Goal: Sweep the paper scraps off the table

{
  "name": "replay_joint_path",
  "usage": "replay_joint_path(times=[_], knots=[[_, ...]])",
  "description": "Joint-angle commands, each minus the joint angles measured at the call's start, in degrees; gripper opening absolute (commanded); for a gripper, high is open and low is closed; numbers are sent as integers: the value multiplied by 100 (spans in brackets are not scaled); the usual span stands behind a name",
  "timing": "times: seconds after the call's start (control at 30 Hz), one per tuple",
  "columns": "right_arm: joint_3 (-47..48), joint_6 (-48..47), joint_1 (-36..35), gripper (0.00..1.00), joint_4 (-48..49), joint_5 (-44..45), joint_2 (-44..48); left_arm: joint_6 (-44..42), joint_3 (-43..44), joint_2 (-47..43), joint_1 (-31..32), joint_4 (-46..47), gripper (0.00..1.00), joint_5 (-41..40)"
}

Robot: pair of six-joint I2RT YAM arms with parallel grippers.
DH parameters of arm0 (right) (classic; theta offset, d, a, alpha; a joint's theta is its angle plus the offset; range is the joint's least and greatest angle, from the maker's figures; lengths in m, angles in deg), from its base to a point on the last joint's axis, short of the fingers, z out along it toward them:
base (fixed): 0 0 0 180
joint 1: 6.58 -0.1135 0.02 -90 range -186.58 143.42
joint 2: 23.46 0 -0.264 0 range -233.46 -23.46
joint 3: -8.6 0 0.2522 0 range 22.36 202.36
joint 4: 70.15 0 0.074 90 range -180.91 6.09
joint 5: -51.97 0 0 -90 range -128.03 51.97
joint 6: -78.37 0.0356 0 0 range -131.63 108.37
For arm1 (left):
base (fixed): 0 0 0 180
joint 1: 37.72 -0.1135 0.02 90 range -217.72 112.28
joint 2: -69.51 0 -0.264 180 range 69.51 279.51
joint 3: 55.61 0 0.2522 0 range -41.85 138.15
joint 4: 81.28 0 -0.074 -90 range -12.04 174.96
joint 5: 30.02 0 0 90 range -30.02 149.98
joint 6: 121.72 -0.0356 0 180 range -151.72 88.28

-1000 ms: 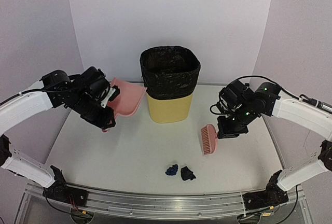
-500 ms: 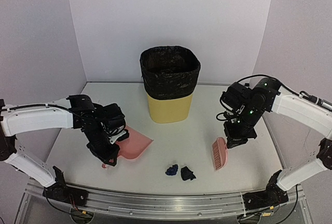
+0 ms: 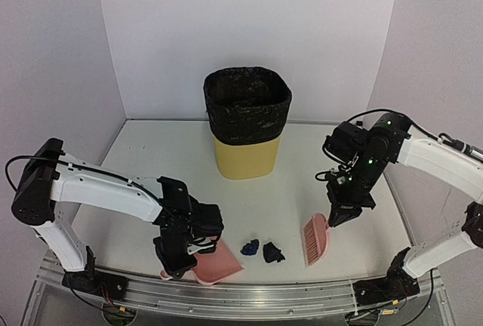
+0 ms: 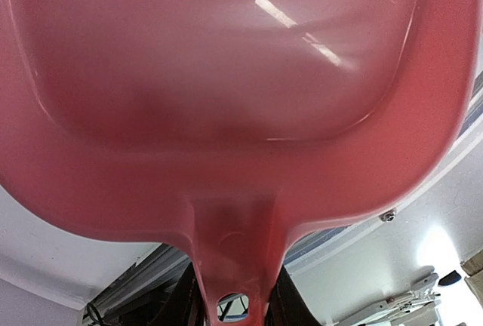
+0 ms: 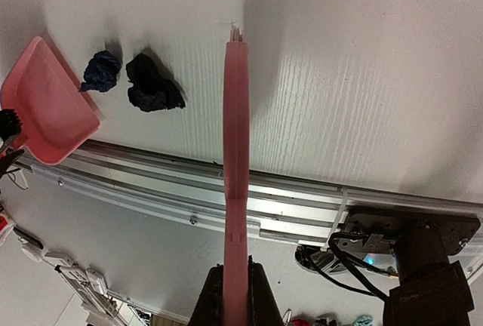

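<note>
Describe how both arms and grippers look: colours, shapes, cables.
The left arm and right arm have white tubular shells with black joints. The left gripper and right gripper are black. Thin black cables follow both arms; green lights dot the right.

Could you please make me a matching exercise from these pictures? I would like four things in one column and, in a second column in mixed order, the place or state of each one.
Things:
1. dustpan
2. brush
3. navy scrap
4. bin

Places or states:
A. held by the right gripper
B. at the back, lined with a black bag
C. held by the left gripper, near the front rail
D. loose on the table, beside the black scrap

Pairs: 1-C, 2-A, 3-D, 4-B
</note>
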Motion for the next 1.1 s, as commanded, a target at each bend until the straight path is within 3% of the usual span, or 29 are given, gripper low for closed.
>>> replay_joint_path(times=[0.0, 0.3, 0.7, 1.07], knots=[[81, -16, 10, 0, -437, -407, -42, -255, 309, 74, 144, -279, 0, 133], [204, -375, 9, 0, -44, -312, -750, -129, 437, 533, 212, -317, 0, -162], [516, -547, -32, 0, 1149, -1088, -1574, -4, 627, 647, 217, -233, 0, -371], [1217, -769, -157, 0, 1602, -1609, -2396, -94, 821, 950, 214, -250, 0, -354]])
